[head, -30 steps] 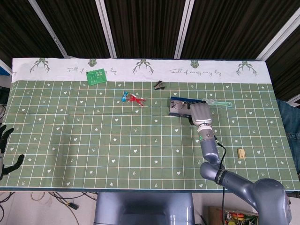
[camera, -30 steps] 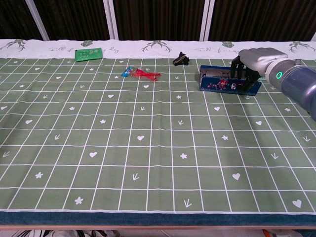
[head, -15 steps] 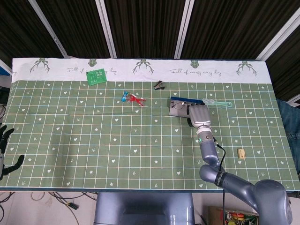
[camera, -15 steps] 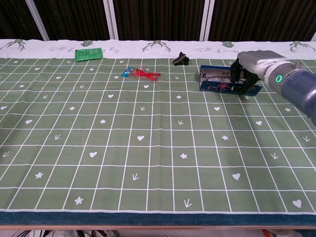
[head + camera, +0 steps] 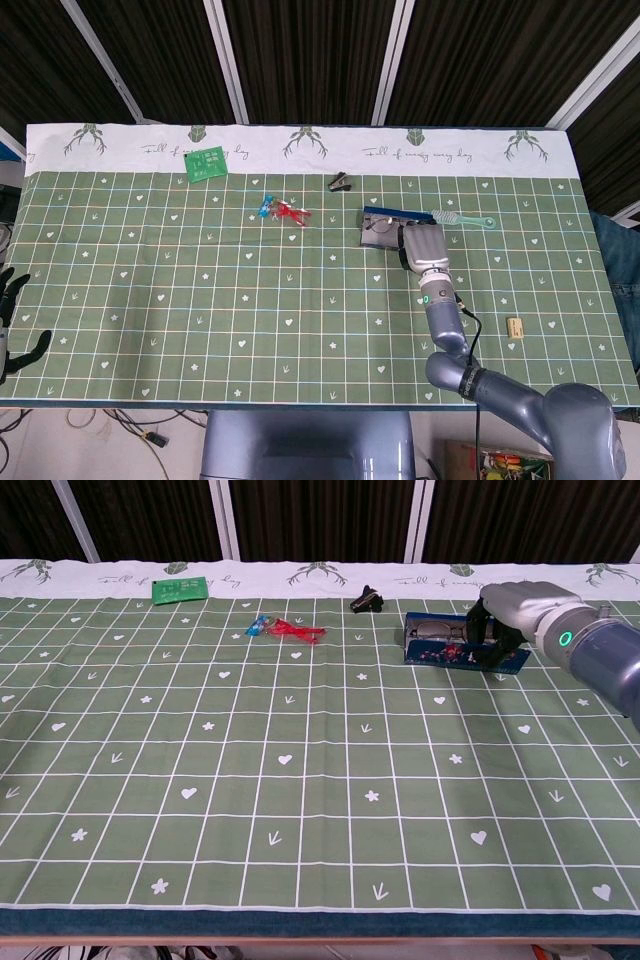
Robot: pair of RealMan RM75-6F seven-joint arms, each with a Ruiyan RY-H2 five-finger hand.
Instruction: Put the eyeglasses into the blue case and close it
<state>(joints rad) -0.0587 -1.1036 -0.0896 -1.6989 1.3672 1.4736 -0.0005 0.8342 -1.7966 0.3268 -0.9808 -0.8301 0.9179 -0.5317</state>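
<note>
On the far right part of the table [image 5: 150,300], the blue case [image 5: 440,652] lies open on the green checked cloth, and the eyeglasses [image 5: 432,628] look to be lying inside it, near its left end. The right robot hand [image 5: 497,613] sits over the right end of the case with its fingers [image 5: 479,623] curled down at the case edge. I cannot tell if it is holding the glasses, holding the case, or just touching. It is likely there to settle the glasses into the case or to get ready to fold the lid over, since the lid is not shut yet. In the head view the same hand [image 5: 424,246] covers much of the case [image 5: 378,232], so the glasses are hard to see from there. The left robot hand [image 5: 8,300] waits far away at the left edge of the table, with its fingers apart and nothing in it. It has no job at this spot. A pale green brush [image 5: 461,219] lies just to the right of the case. A small black clip [image 5: 366,601], a red and blue toy [image 5: 285,630] and a green card [image 5: 180,588] lie well apart from the case, so they should not get in the way.
</note>
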